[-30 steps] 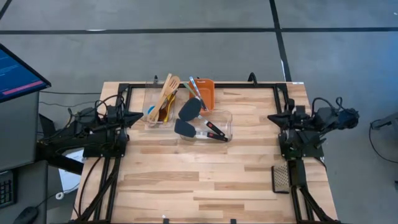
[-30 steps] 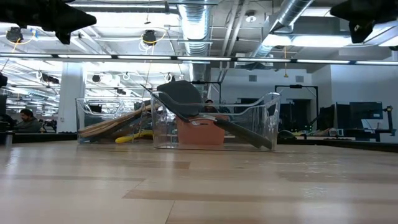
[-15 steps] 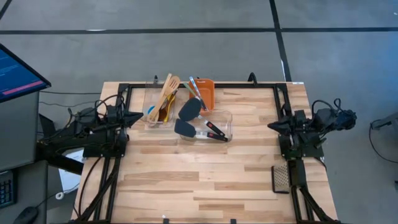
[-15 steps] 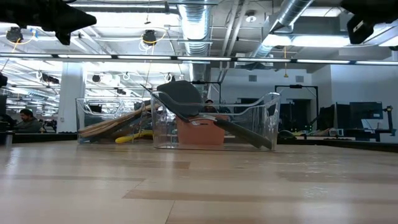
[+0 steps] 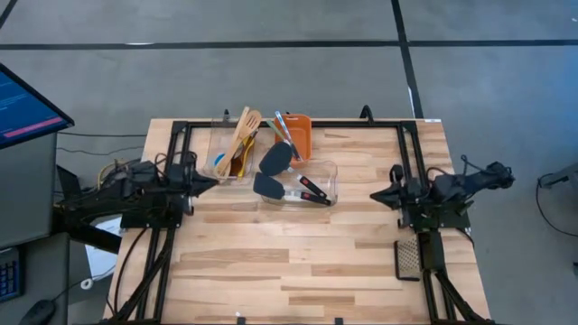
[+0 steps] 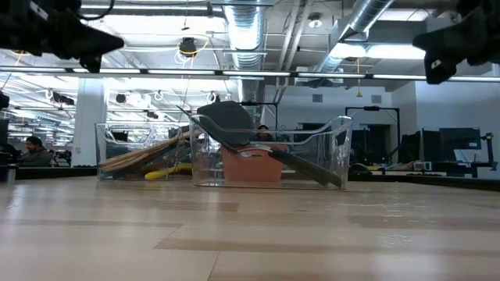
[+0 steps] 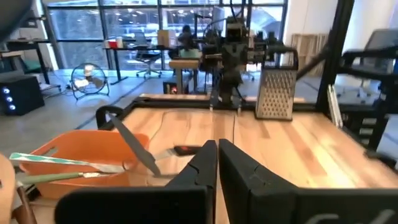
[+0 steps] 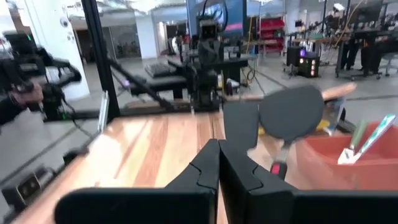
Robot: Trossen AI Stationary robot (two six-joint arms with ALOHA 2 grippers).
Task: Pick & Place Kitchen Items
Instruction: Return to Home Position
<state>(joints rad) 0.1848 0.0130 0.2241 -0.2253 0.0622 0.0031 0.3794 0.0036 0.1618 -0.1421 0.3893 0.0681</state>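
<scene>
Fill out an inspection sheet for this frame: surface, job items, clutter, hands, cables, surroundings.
Surface: wooden table, no utensil loose on it.
Job's things: wooden utensils in one clear tub; black turners in the other clear tub; more utensils stick out of the orange bin.
Clutter: metal grater near the right arm's base.
Hands: left hand and right hand both shut, empty, raised at opposite sides of the table.
Cables: bundles on both arms; none seen across the work area.
Surroundings: monitor on the left; a person far behind.
</scene>
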